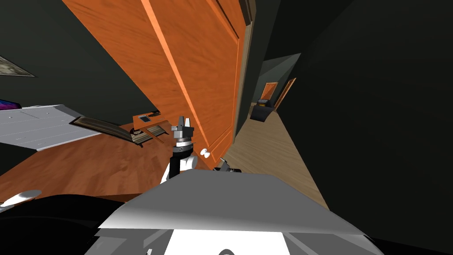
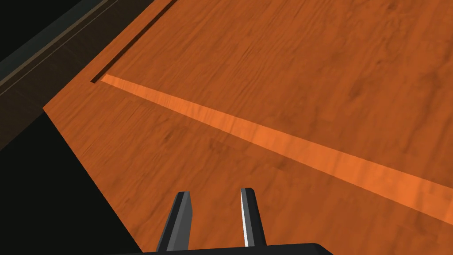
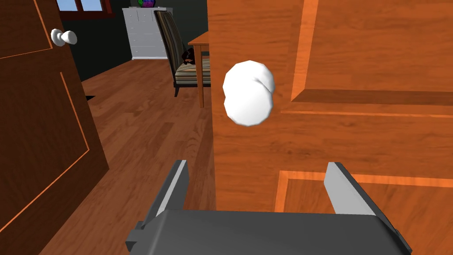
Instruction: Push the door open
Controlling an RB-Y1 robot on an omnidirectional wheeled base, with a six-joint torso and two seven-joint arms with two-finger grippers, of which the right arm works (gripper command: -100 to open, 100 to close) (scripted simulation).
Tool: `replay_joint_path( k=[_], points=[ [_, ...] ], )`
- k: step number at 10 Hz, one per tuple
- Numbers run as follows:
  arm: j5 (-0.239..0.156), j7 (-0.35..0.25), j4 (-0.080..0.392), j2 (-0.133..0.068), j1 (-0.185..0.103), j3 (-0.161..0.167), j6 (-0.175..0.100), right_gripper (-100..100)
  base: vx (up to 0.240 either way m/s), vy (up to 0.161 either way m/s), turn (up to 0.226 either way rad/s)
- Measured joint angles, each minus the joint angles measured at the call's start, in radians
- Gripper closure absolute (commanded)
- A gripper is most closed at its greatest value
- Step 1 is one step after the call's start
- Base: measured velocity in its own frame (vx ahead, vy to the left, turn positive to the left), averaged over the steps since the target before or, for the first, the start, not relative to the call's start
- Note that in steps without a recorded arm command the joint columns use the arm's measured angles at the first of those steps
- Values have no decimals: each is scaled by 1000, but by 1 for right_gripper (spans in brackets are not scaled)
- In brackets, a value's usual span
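Note:
An orange wooden door with raised panels stands partly open ahead of me. Its white round knob sits near the door's free edge. My left gripper is raised close to the door's face, left of the knob. Its fingers stand close together with nothing between them and point at the door panel. I cannot tell if they touch it. My right gripper is open, low by my chest, just short of the knob and astride the door's edge.
Past the door's edge lies a wood-floored room with a striped chair, a small table and a white dresser. A second, darker door with a white knob stands across the gap to the left of the right gripper. A hallway with a dark object runs off to my right.

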Motion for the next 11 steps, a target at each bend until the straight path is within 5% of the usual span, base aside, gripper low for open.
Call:
replay_joint_path(
  k=[6,7,11],
  points=[
    [12,-4,17,14,-7,-14,-4,-100,102,159,8],
    [12,-4,16,15,-7,-14,-5,100,-8,-6,2],
    [12,-4,17,14,-7,-14,-4,100,-16,-20,1]
  ],
)
